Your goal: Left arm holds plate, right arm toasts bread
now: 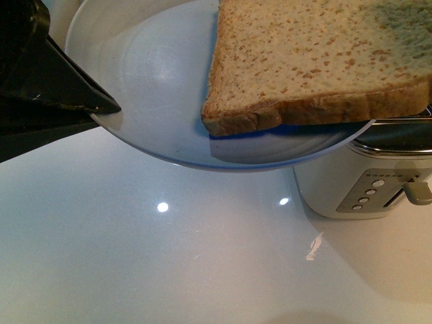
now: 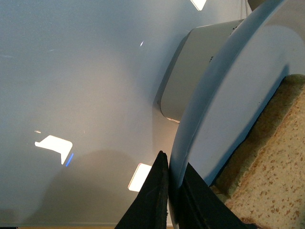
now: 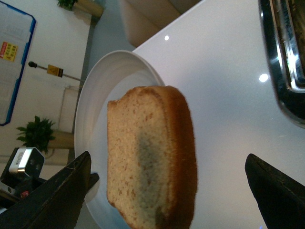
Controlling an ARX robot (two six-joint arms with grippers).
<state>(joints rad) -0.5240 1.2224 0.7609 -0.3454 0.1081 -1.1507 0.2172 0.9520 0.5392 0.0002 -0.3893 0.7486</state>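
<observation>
Front view is showing the white bench [image 1: 169,270], the cream toaster [image 1: 358,189], then the round pale blue-grey plate [image 1: 148,74] bearing the brown wholemeal bread slice [image 1: 317,61]. I am judging that level holding matters most; my black left tool [image 2: 174,186] is clamping its rim. My right tool [image 3: 167,195] is hanging wide apart astride the bread, gripping nothing.

Overhead lamps glint off the glossy table [image 1: 135,270]; the plate [image 1: 155,67] casts soft shadow.

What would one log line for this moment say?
left pincer: shut on plate rim | bread: on plate | right pincer: open, not gripping bread | toaster: on table
</observation>
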